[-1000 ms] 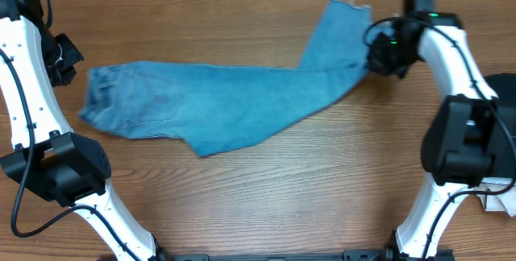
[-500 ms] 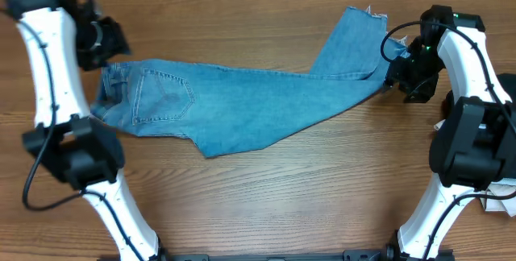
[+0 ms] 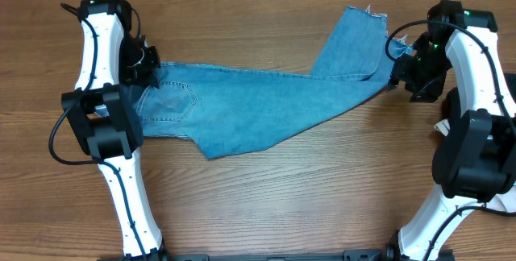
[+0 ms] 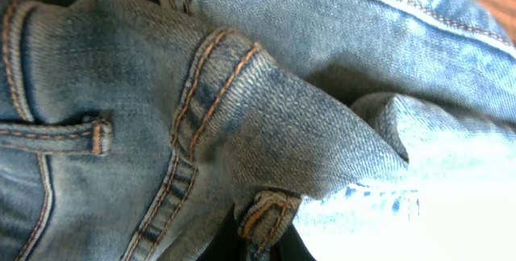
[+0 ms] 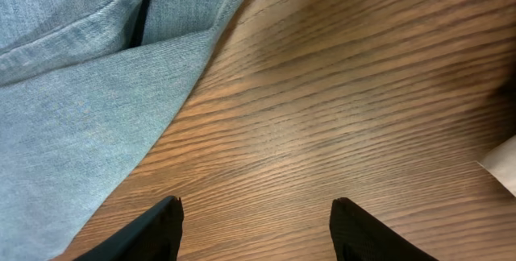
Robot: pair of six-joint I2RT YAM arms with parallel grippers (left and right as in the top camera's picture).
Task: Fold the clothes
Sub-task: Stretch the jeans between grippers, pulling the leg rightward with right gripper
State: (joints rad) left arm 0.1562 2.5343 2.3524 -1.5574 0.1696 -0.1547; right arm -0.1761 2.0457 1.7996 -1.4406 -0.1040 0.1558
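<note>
Wooden brown table [image 3: 266,188] carries the light blue denim jeans [image 3: 258,104], their long axis left to right, waist at left. My left gripper [image 3: 151,68] is closed, it seems on the waist. My right gripper [image 5: 256,221] has its jaws apart over bare wood, with the leg just beside it, to its left.

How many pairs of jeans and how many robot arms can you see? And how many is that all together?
Pairs of jeans: 1
Robot arms: 2 (left arm, right arm)
Total: 3
</note>
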